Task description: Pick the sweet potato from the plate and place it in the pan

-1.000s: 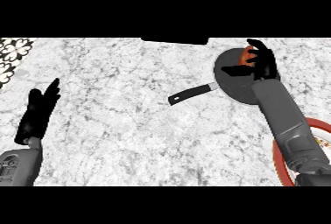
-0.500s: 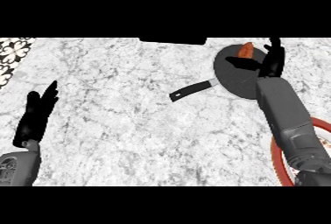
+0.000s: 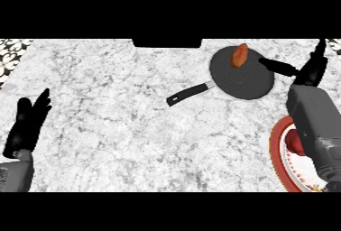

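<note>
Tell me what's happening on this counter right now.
The sweet potato lies at the far rim of the black pan, free of any hand. The robot's right hand is open just right of the pan. The red-rimmed plate sits partly under that forearm. The left hand rests open at the left edge.

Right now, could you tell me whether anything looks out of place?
Only slightly: the sweet potato sits at the pan's far rim rather than its middle. The right hand is open beside it.
</note>
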Action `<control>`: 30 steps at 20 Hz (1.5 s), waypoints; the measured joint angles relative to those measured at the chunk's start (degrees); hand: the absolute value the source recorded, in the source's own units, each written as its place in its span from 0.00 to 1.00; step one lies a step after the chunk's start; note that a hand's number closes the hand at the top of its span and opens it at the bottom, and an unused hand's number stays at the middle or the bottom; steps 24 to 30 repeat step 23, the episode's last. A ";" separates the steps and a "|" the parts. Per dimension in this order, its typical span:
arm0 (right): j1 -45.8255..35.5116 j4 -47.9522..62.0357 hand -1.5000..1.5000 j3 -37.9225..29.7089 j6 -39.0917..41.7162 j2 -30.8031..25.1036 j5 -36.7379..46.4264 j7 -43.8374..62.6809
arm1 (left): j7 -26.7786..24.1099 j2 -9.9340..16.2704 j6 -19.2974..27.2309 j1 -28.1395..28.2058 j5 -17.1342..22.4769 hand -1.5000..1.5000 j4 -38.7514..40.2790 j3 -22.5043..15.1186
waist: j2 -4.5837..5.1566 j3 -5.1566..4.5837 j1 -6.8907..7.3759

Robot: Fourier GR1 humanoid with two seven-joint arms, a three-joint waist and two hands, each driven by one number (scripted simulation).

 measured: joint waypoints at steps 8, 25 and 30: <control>12.23 -12.51 0.00 0.51 12.11 -4.44 -5.25 0.92 | 0.53 0.74 -0.34 2.78 0.70 0.50 -1.17 1.71 | -1.00 -0.14 -2.53; 45.14 -52.42 0.00 -1.74 37.09 -8.88 -18.15 13.72 | 0.67 -0.49 -0.02 4.32 0.13 0.50 -3.12 1.48 | -0.84 -0.16 -2.59; 45.14 -52.42 0.00 -1.74 37.09 -8.88 -18.15 13.72 | 0.67 -0.49 -0.02 4.32 0.13 0.50 -3.12 1.48 | -0.84 -0.16 -2.59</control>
